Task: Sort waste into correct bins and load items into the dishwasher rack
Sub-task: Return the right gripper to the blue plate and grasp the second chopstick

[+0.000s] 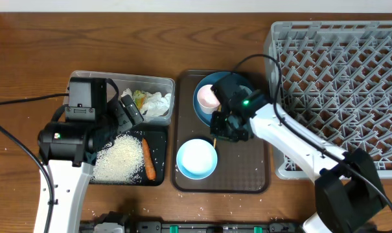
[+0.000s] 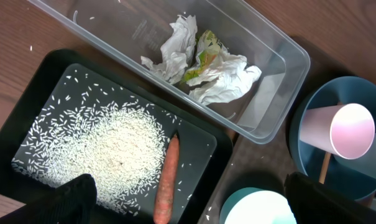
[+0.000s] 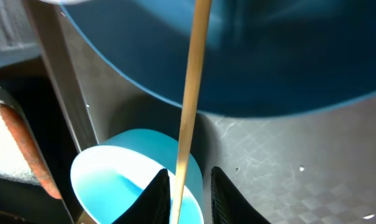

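My right gripper [image 3: 189, 175] hangs over the brown tray between the blue plate [image 3: 268, 56] and the white bowl [image 3: 113, 180]. Its jaws stand slightly apart around a wooden chopstick [image 3: 191, 99]; the stick rests against the left finger, with a gap to the right one. The pink cup [image 1: 208, 97] lies on the plate [image 1: 202, 111]. My left gripper [image 2: 197, 202] is wide open above the black tray [image 2: 26, 106], which holds rice [image 2: 113, 149] and the carrot [image 2: 168, 177]. Tissues [image 2: 228, 78] and the wrapper [image 2: 203, 59] lie in the clear tub [image 2: 287, 59].
The grey dishwasher rack [image 1: 338, 71] fills the right side, its left wall close behind my right arm. The brown serving tray [image 1: 247, 168] carries the plate and bowl [image 1: 196, 158]. A few rice grains are scattered on the wood near the front edge.
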Robot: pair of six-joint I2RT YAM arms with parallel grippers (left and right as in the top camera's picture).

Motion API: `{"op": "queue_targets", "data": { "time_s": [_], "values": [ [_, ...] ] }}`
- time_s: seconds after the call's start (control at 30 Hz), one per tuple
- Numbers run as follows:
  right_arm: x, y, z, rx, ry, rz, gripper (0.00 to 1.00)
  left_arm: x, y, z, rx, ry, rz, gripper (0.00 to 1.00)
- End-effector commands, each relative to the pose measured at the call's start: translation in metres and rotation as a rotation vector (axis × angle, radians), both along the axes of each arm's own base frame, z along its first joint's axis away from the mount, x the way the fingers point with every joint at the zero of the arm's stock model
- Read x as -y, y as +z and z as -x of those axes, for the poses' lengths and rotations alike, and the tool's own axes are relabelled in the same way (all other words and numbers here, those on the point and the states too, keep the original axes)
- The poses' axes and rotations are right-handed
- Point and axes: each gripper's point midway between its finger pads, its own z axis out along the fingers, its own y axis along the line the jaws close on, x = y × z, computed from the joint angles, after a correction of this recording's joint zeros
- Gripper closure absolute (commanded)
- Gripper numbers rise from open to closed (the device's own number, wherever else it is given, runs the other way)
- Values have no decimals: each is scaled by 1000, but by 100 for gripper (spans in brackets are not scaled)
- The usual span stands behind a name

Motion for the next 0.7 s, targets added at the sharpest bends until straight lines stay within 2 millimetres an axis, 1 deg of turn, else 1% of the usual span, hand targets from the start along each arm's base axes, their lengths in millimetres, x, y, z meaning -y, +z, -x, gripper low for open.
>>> {"op": "queue_targets", "data": {
  "time_s": [0.0, 0.1, 0.17, 0.27, 0.37, 0.6, 0.67],
  "values": [
    [-3, -3, 7, -21, -57, 7, 68, 0, 9, -3, 21, 3, 7, 1],
    [-7, -2, 7, -15, -54, 1, 67, 0, 9, -3, 21, 3, 7, 1],
    [-10, -2, 7, -8, -49, -5, 70, 0, 9, -3, 21, 3, 7, 1],
    [-10, -2, 6, -6, -49, -6, 77, 0, 9, -3, 21, 3, 7, 1],
    [-9, -2, 7, -9, -49, -4, 80, 0, 9, -3, 21, 3, 7, 1],
    [-6, -4, 5, 2, -57, 15, 81, 0, 9, -3, 21, 3, 7, 1],
    [-4, -6, 6, -2, -68, 21, 79, 0, 9, -3, 21, 3, 7, 1]
  ]
}}
